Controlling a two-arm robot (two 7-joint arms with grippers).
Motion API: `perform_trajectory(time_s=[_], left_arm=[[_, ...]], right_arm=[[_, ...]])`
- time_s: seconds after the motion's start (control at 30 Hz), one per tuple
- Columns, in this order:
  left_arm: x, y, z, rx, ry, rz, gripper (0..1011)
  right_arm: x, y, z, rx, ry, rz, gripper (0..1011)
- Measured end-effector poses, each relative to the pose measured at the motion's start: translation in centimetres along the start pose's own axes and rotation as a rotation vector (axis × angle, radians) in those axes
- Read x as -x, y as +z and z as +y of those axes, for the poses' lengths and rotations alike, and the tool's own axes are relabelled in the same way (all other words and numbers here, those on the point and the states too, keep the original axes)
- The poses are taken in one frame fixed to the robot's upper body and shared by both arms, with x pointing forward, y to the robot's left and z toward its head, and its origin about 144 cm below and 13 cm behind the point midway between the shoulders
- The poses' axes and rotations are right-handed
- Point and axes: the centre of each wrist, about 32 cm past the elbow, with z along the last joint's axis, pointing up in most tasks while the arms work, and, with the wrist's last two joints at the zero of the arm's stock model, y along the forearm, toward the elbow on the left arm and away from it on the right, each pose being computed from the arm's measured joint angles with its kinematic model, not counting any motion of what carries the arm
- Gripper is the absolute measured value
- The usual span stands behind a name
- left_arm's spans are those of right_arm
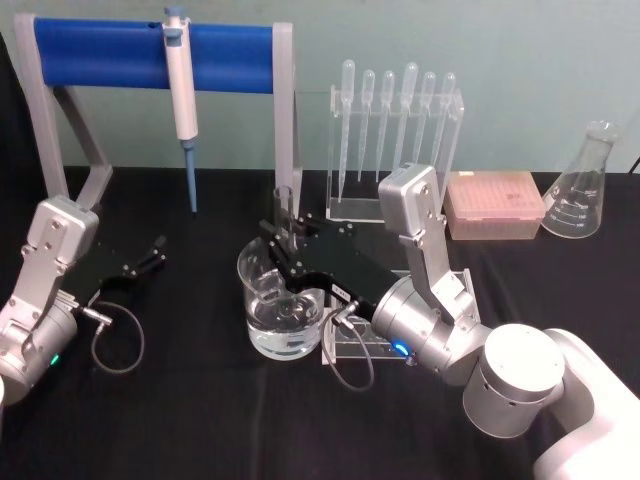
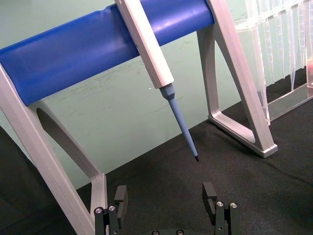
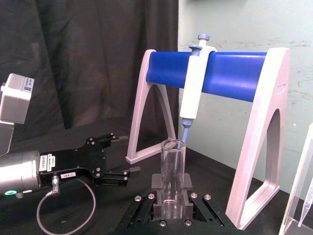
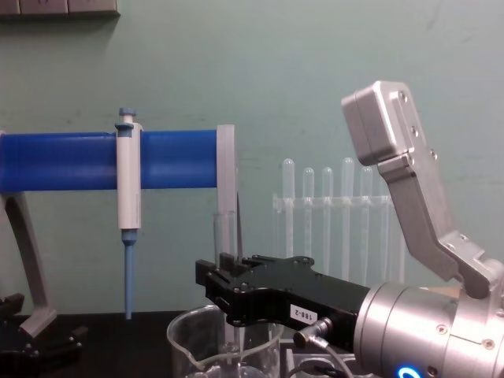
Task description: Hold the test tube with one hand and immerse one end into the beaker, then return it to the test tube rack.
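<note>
Right claw (image 1: 286,235) clamps the test tube (image 1: 284,205) upright in the beaker (image 1: 252,285), frame centre. I judge the dip is in hand; next, a straight lift. Left claw (image 1: 155,252) parked wide, lower left.

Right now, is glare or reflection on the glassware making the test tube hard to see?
Head view: bright highlights on the beaker rim and water; the test tube is a faint outline above the right gripper. Right wrist view: its edges catch light against the dark table top, easiest to see. Chest view: it pales against the green wall beside the grey stand post.
</note>
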Motion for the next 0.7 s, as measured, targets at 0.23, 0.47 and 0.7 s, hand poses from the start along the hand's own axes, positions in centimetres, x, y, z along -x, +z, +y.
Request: perform_trajectory(time_s=[0.23,0.47,0.7], left_arm=[[0.0,0.0,0.0,0.0,0.0,0.0,1000],[0.0,0.0,0.0,0.0,0.0,0.0,1000],[0.0,0.0,0.0,0.0,0.0,0.0,1000]], right_arm=[[0.0,0.0,0.0,0.0,0.0,0.0,225],[0.0,0.0,0.0,0.0,0.0,0.0,225],[0.0,0.0,0.0,0.0,0.0,0.0,225]])
